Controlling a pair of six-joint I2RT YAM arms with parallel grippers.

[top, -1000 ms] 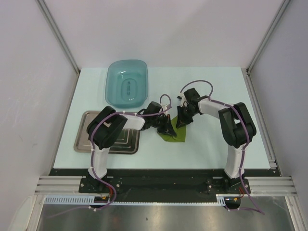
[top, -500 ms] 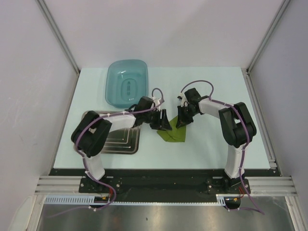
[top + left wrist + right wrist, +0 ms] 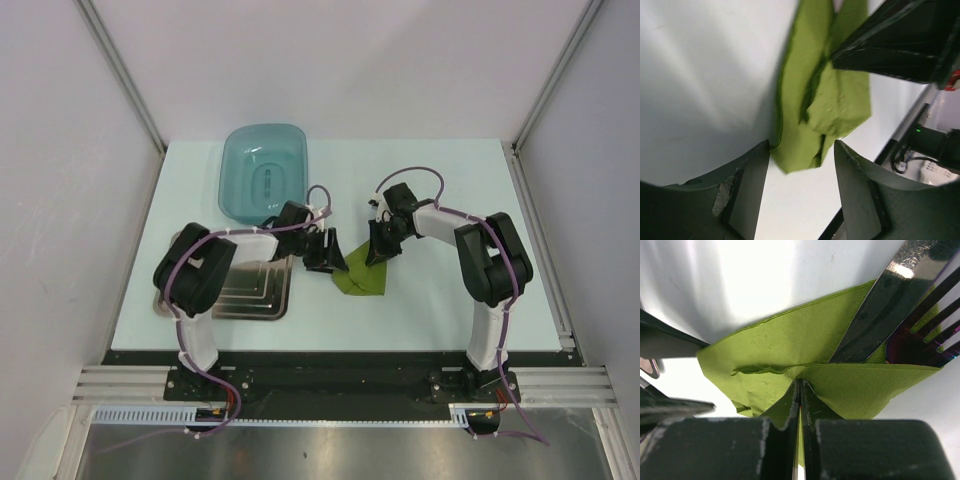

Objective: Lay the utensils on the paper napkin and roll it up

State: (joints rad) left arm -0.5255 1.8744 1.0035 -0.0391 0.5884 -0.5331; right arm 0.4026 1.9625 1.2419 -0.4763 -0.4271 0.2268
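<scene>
The olive-green paper napkin lies folded near the table's middle. In the right wrist view the napkin partly covers the utensils: a knife blade and fork tines with purple showing behind them. My right gripper is shut, pinching a raised fold of the napkin from above; in the top view the right gripper sits at the sheet's far edge. My left gripper stands open just left of the napkin. In the left wrist view the left gripper has only the napkin's corner before its spread fingers.
A teal plastic basin stands at the back left. A steel tray lies at the front left, partly under the left arm. The right gripper's black body hangs close above the napkin in the left wrist view.
My left gripper has opened, let go of the napkin and drawn back a little to the left. The right gripper stays pinched on the fold.
</scene>
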